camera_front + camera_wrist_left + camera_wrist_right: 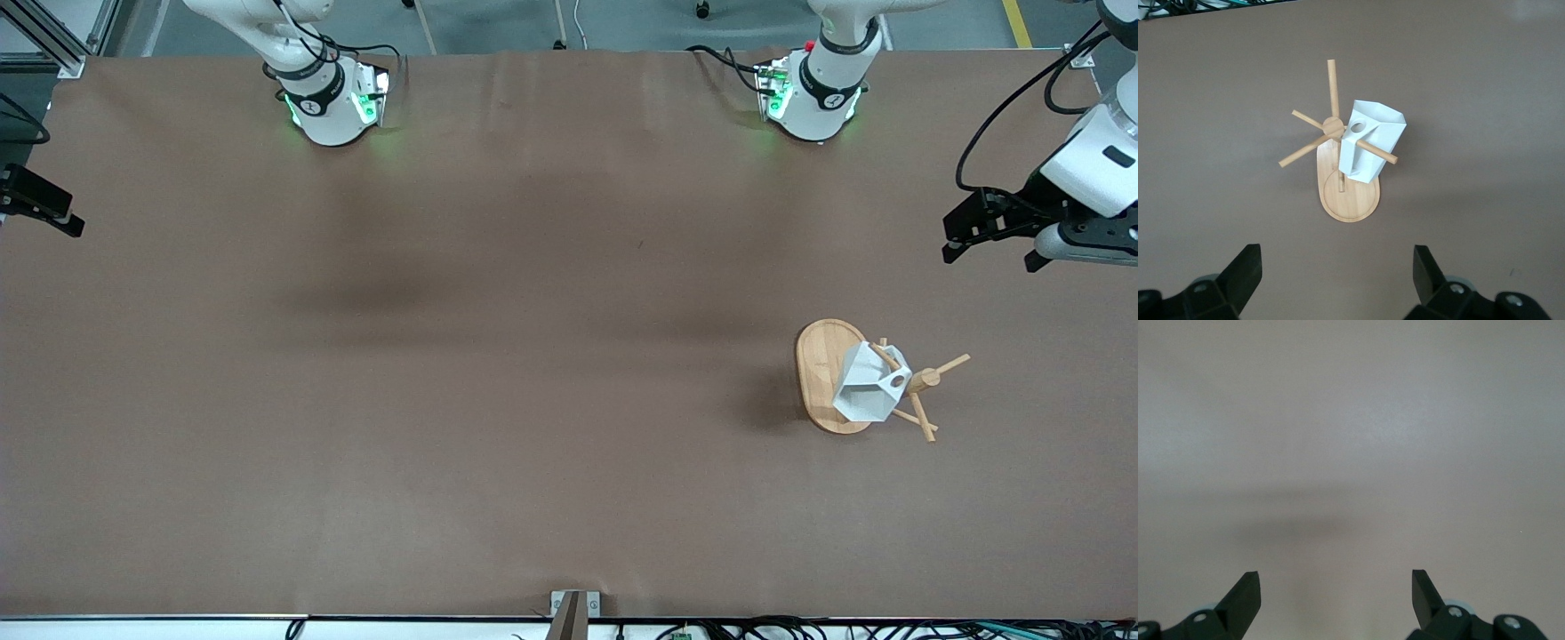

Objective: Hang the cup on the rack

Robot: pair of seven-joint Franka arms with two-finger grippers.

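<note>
The bamboo rack point(822, 373) point(1351, 200) stands on the table toward the left arm's end. The white faceted cup point(864, 391) point(1368, 143) hangs on the rack from one angled peg point(1379, 153), over the oval base, with the round hole in its handle point(1357, 125) showing. My left gripper point(989, 258) point(1338, 267) hovers open and empty over bare table, apart from the rack. My right gripper point(44, 206) point(1337, 587) is at the right arm's end of the table, open, with only bare table under it.
The brown table surface point(498, 356) stretches between the two arm bases point(333, 102) point(813, 93). A small metal bracket point(573, 609) sits at the table's edge nearest the front camera. Cables run along that edge.
</note>
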